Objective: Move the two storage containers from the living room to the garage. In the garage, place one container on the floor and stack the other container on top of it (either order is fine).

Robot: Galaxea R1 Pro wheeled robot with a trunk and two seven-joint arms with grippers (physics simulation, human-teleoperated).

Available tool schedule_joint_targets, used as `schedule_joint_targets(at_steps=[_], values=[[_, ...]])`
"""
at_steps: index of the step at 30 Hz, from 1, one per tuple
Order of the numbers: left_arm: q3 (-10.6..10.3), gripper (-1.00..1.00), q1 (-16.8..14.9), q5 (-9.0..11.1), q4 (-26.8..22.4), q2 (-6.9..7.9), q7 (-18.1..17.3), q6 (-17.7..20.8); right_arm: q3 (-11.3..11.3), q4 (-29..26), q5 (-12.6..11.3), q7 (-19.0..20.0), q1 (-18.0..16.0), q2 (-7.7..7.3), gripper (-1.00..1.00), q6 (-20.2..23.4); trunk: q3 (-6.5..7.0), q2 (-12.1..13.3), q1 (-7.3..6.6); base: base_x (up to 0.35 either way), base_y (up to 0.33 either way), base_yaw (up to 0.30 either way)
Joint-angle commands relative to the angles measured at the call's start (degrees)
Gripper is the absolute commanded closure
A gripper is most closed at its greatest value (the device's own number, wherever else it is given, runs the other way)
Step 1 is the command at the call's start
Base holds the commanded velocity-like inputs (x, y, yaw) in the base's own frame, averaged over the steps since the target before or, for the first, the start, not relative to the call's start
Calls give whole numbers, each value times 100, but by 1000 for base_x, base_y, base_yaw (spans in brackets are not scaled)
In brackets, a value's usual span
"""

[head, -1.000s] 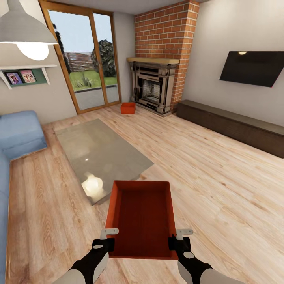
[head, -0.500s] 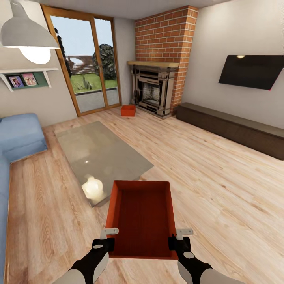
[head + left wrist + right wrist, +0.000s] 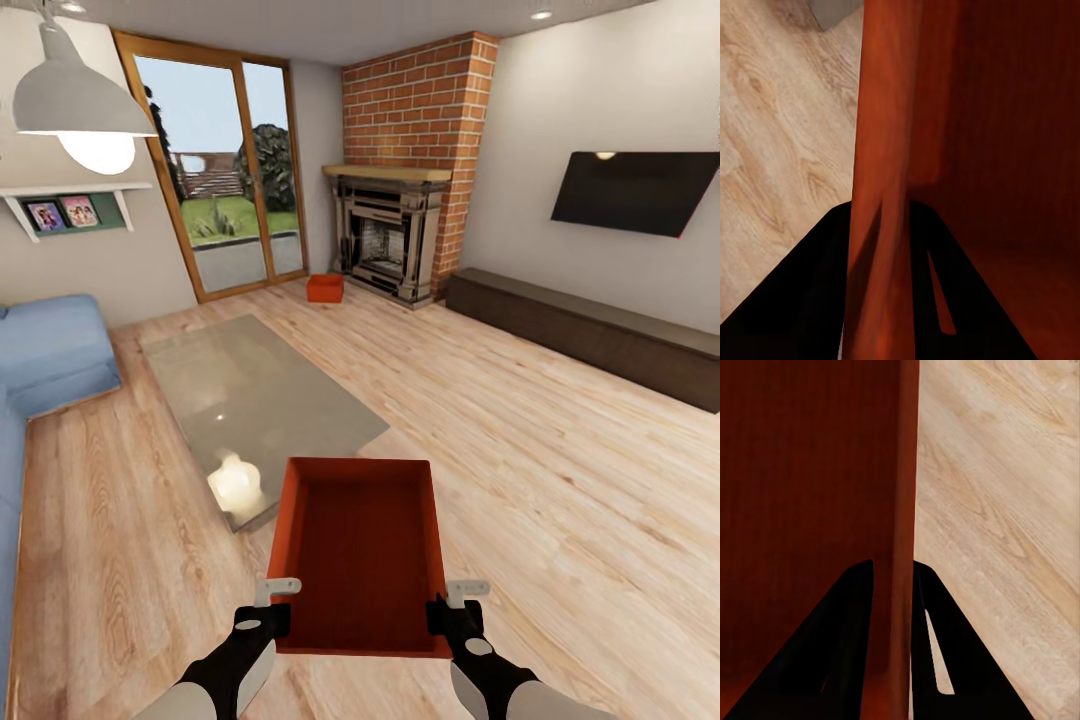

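Both pincers, our left gripper (image 3: pixel 268 608) and right gripper (image 3: pixel 452 607), pinch the side walls of the smooth orange-red bin (image 3: pixel 360 540), each wall between two dark fingers (image 3: pixel 810 300), holding it above the wood-plank floor (image 3: pixel 560 480). We should keep it level and the squeeze even while driving off. The second bin (image 3: pixel 325 288) sits by the brick fireplace (image 3: pixel 390 235).

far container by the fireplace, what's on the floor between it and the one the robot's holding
In the head view, the glass-topped low table and bare wood-plank floor lie between the far container and the held container.
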Motion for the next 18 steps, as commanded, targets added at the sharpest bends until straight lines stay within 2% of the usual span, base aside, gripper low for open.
schedule_joint_targets(at_steps=[1,18], values=[[92,100,-1,-80,-20,0,65,43,-173,6,-36,-60,-5,1,100,-21,-1,-11,3,0,0,0],[95,100,-1,-80,-20,0,44,43,-173,6,-36,-60,-2,1,100,-19,155,-11,3,0,0,0]])
